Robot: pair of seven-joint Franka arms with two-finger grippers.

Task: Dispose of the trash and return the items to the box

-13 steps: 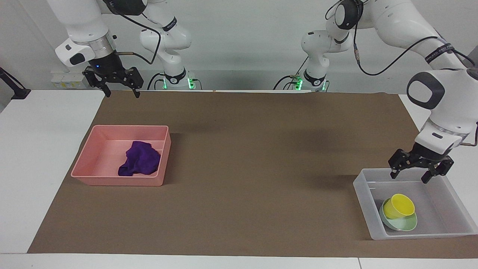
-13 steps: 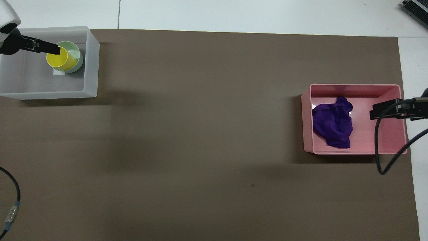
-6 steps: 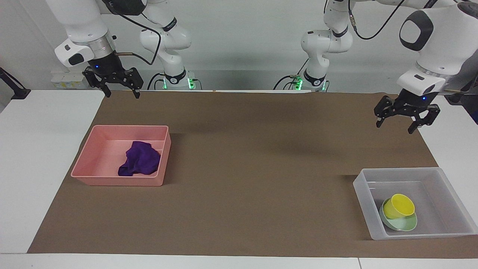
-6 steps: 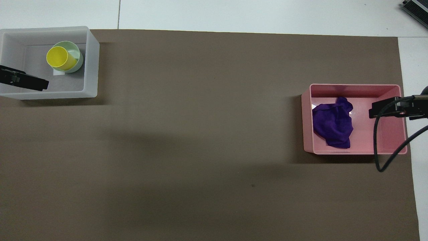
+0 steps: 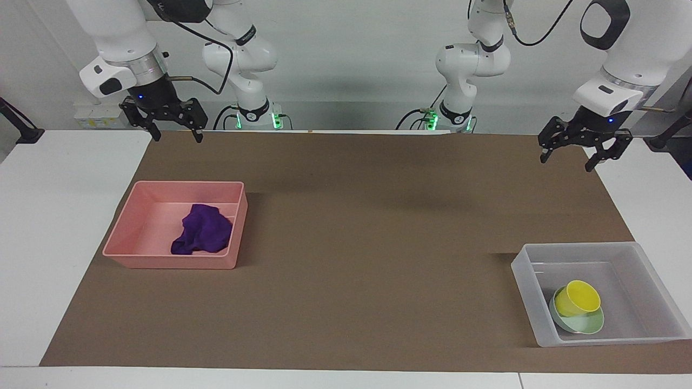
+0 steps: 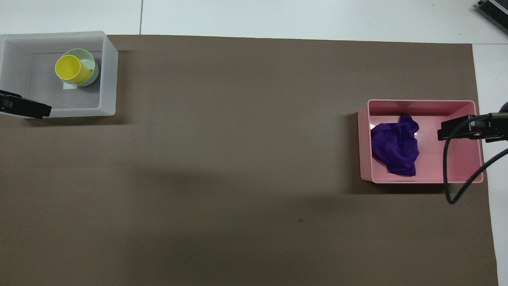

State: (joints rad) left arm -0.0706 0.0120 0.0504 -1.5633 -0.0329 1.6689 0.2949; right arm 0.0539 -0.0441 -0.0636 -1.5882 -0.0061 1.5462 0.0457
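The purple rag (image 5: pixel 201 230) (image 6: pixel 395 149) lies crumpled in the pink tray (image 5: pixel 130 240) (image 6: pixel 420 105). A yellow cup (image 5: pixel 578 298) (image 6: pixel 72 68) stands in the mint-green bowl (image 5: pixel 588 324) (image 6: pixel 89 56), both inside the translucent box (image 5: pixel 523 282) (image 6: pixel 108 71) at the left arm's end of the table. My left gripper (image 5: pixel 566 155) hangs open and empty high over the mat's corner near its base. My right gripper (image 5: pixel 176 133) hangs open and empty over the mat's edge, above the tray's robot side. In the overhead view only one fingertip of each shows.
A brown mat (image 5: pixel 367 243) (image 6: pixel 246 159) covers most of the white table (image 5: pixel 54 216). The right arm's black cable (image 6: pixel 450 174) hangs over the tray's edge in the overhead view.
My left gripper has risen from above the box, empty, and drawn back toward its base. The cup and bowl stay in the box. The right arm has not moved.
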